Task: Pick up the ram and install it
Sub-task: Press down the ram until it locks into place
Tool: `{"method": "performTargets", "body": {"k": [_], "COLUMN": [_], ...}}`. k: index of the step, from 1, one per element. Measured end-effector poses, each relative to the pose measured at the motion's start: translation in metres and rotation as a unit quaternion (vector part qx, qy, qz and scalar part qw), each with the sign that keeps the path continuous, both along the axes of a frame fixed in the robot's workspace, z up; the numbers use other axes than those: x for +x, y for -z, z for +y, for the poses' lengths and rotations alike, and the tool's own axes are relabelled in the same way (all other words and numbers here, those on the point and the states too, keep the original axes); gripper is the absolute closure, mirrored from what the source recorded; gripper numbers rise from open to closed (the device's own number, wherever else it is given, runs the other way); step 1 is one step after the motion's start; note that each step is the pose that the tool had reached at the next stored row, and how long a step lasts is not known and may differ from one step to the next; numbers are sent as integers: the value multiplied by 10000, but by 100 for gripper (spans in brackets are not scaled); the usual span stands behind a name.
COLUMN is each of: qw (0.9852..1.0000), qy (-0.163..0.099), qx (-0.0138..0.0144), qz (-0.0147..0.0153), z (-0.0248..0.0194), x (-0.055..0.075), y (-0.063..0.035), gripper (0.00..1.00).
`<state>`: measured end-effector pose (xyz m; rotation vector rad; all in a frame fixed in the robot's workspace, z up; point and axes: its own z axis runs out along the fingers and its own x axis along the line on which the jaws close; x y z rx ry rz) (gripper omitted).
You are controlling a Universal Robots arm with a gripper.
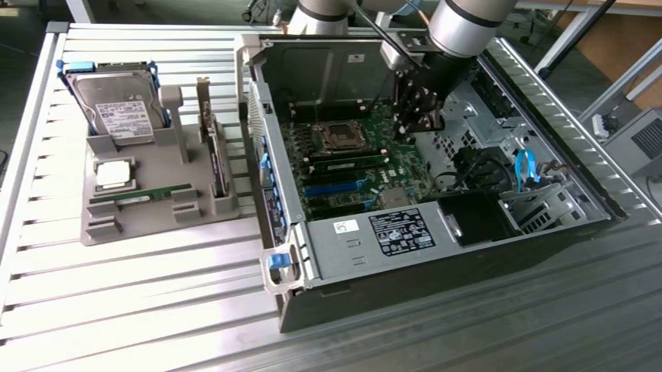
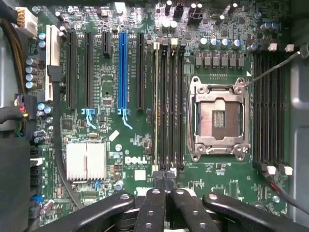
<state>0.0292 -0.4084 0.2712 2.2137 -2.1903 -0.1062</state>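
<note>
Ram [image 1: 142, 197] lying flat in grey holder tray [image 1: 155, 225] beside open computer case [image 1: 579, 194], gripper [image 2: 165, 191] clenched empty above motherboard [image 2: 140, 159], near memory slots [image 2: 169, 106], processor socket [image 2: 219, 118].

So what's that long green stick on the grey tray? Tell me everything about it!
It is a ram stick: long, thin and narrow, a green circuit board with small dark parts along it. It rests lengthwise in the grey tray, beside the square silver chip. Only the tray touches it; the gripper is apart from it, over the motherboard.
</note>
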Motion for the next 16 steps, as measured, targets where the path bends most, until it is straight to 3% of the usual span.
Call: {"method": "performTargets", "body": {"k": [3,14,16], "qw": [10000,10000,9999], "qy": [0,4,158], "qx": [0,0,-4], "qz": [1,1,1], "z": [0,0,1], "x": [22,23,23], "y": [-157,-162,-161], "gripper": [91,91,91]}}
